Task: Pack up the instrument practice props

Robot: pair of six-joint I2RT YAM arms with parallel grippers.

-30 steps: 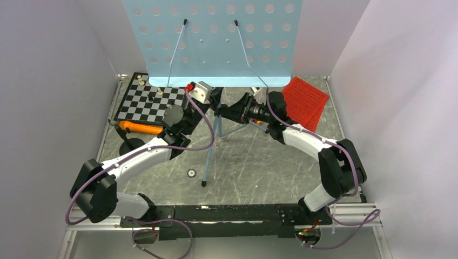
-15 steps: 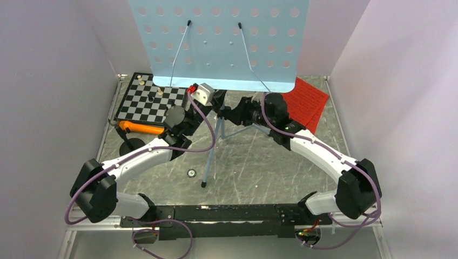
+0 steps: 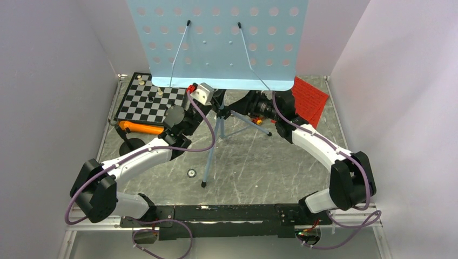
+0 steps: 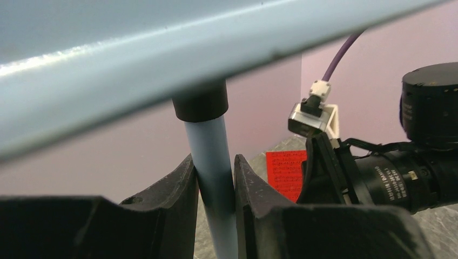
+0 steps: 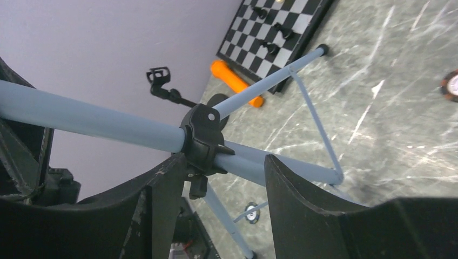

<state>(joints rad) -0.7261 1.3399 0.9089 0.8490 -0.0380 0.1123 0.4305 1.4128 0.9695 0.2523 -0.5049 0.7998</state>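
The light-blue perforated music stand [image 3: 219,43] stands at the table's back centre, its tripod legs [image 3: 208,162] spread below. My left gripper [image 3: 219,103] is shut on the stand's pole [image 4: 208,135], just under the desk's black collar. My right gripper [image 5: 224,162] is open, its jaws on either side of the black tripod hub [image 5: 202,135]. The orange microphone [image 3: 141,128] lies by its black round base [image 3: 131,147] at the left. The red sheet-music pages [image 3: 310,100] lie at the back right, partly behind the desk.
A black-and-white chessboard [image 3: 148,102] with pieces sits at the back left, behind the microphone. A small round disc [image 3: 190,173] lies on the table near the front tripod leg. A small colourful object [image 5: 451,83] shows at the edge of the right wrist view. Walls close in on three sides.
The stand's desk has shifted a little right and down. My right arm has swung round and brought its open jaws about the tripod hub. My left gripper has kept its hold.
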